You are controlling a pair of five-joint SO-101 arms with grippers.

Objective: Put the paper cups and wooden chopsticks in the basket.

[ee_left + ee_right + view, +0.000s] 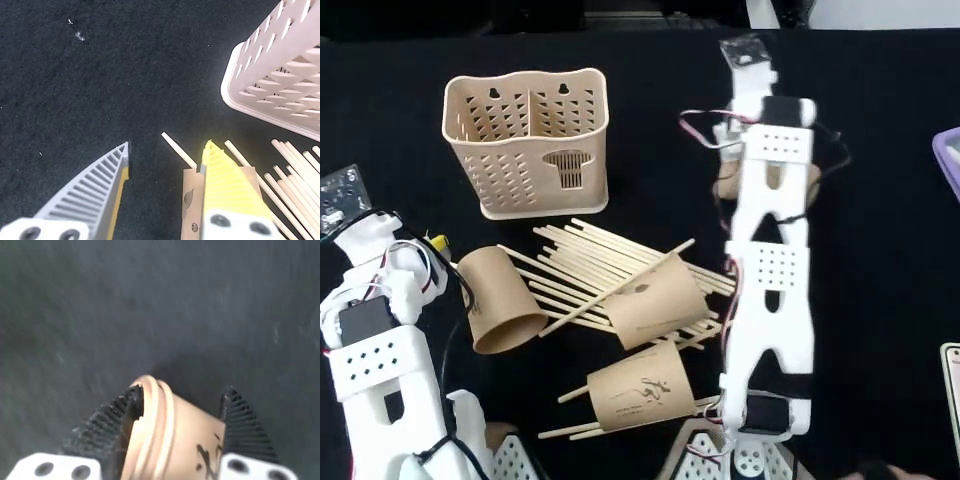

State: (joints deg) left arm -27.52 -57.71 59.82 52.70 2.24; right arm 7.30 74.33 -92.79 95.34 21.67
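Black cloth over the table, tan basket [520,190] upright toward the far side, split into two compartments, no cup or stick visible inside. Just in front of it, a loose heap of chopsticks [582,258], with a middle cup [655,300] lying across the heap, a near cup [640,390] at its front end and a left cup [500,305] on its side at its left end. Well apart from the basket, under the right arm, a held cup [165,432] pinched between the black jaws of the right gripper [182,392], gripped close to the rolled rim. Lifted or resting on the cloth: hard to tell. Left gripper [167,145] spread wide and holding nothing, yellow finger [225,185] right against the left cup's edge, one stick end poking in between the jaws.

Likely trouble with the held cup: thin paper and a grip near the rim, so apt to buckle or slide out during the carry. Could also snag on the basket's rim or divider and tip the light basket over. On the left side, closing now might catch that stick along with the cup wall, or simply shove the cup and set it rolling. Lifting a cup off the heap may well drag sticks askew and scatter them.
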